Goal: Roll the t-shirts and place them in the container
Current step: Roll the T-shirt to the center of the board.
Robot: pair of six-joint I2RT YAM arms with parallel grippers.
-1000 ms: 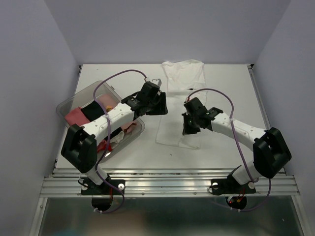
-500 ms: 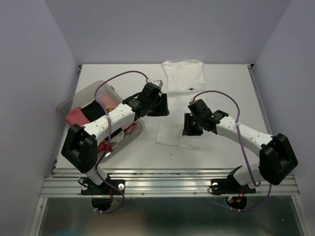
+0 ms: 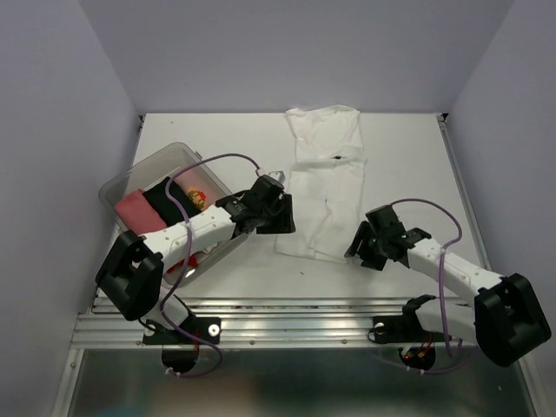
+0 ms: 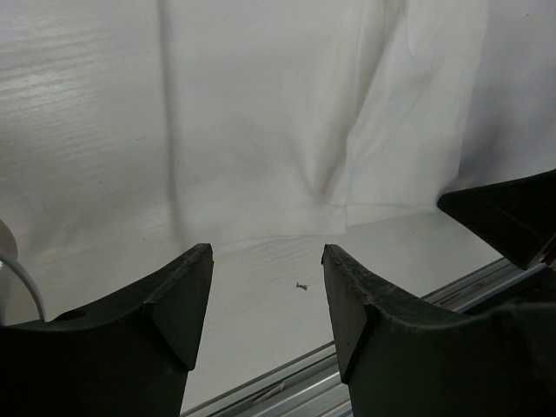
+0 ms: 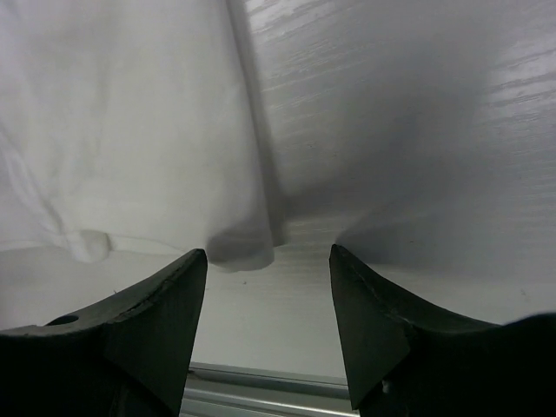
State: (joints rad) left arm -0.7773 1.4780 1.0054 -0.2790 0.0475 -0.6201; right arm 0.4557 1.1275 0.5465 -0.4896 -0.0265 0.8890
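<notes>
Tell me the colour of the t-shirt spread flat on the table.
The t-shirt is plain white, shown best in the top external view.

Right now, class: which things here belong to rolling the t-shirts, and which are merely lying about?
For the job: white t-shirt; pink shirt, black shirt and printed shirt, all in the clear tub.
Lying about: the tub itself; small dark speck on the table.
</notes>
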